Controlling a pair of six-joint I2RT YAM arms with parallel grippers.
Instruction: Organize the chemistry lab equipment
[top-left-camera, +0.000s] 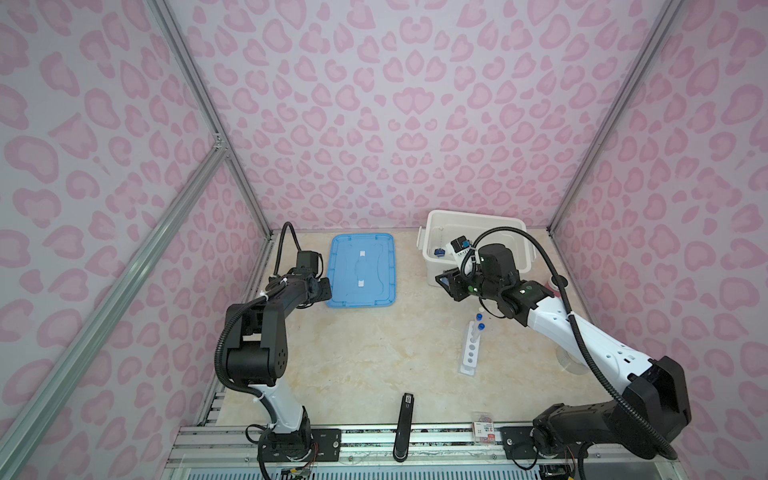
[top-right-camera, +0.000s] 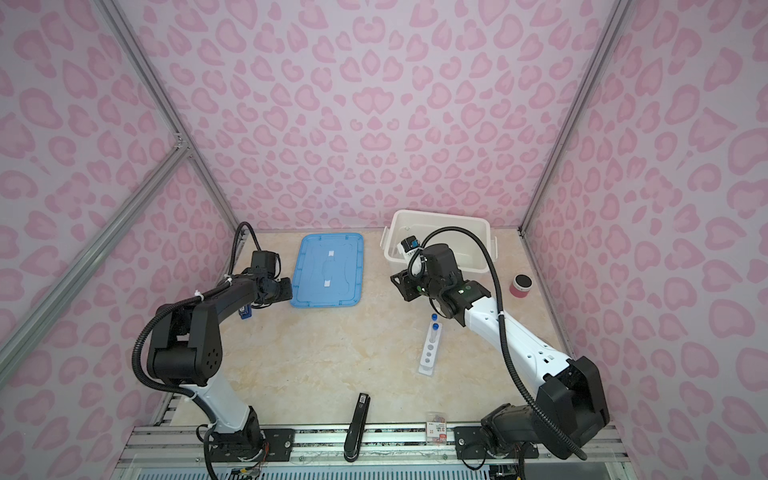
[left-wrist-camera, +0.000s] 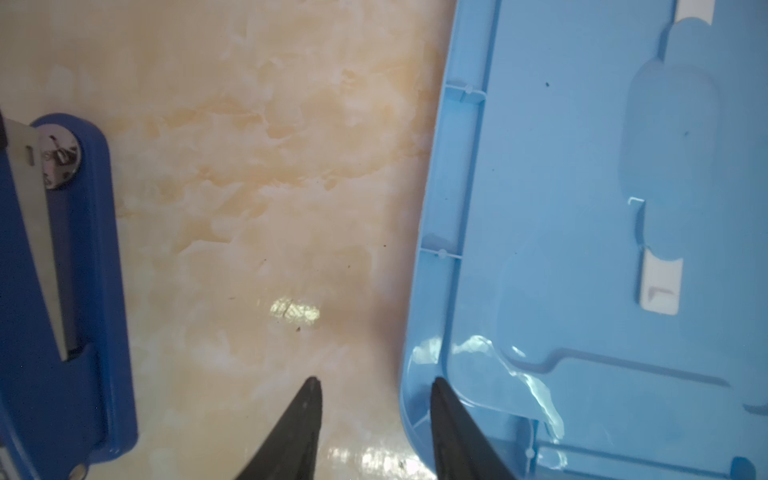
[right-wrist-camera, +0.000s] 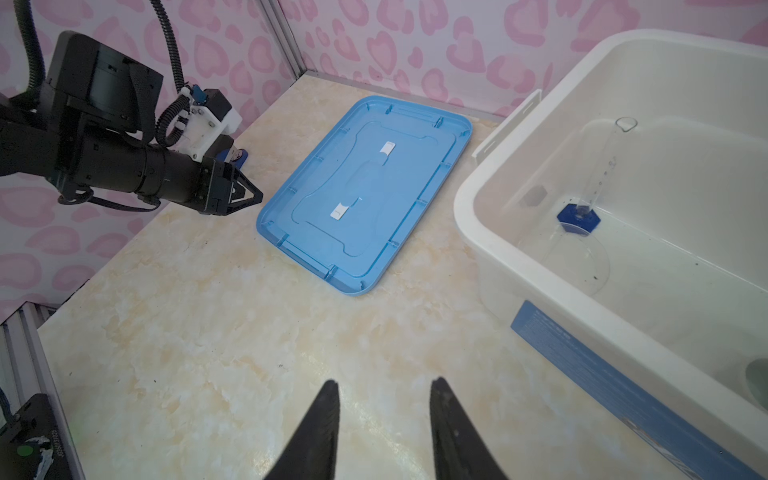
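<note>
Left gripper (left-wrist-camera: 374, 384) is down at a corner of the blue lid (left-wrist-camera: 582, 208), fingers partway open and straddling its raised rim: one tip is over the bare counter (left-wrist-camera: 249, 208), the other over the lid's lip, and nothing looks clamped. That reads as a set-up to pinch the rim, the only graspable edge on a flat lid. It's tight on the outer side, though, because a blue stapler (left-wrist-camera: 62, 291) lies close by and leaves little room to swing that way. Across the counter the right gripper (right-wrist-camera: 382, 386) hovers high beside the white bin (right-wrist-camera: 467, 199), fingers apart, empty, aimed at open marble. Inside the bin the blue-based glass cylinder (right-wrist-camera: 579, 214) stands on its base with a clear glass vessel (right-wrist-camera: 582, 262) right by it; those two look stowed. Not yet stowed is the white rack (top-left-camera: 469, 357), which sits out on the counter near the right forearm with two blue-capped test tubes (top-left-camera: 481, 328) in it. Another glass vessel (top-left-camera: 565, 361) shows faintly beneath that arm. The lane between lid and bin lies open; the bin's tall wall is what the lid must get over.
</note>
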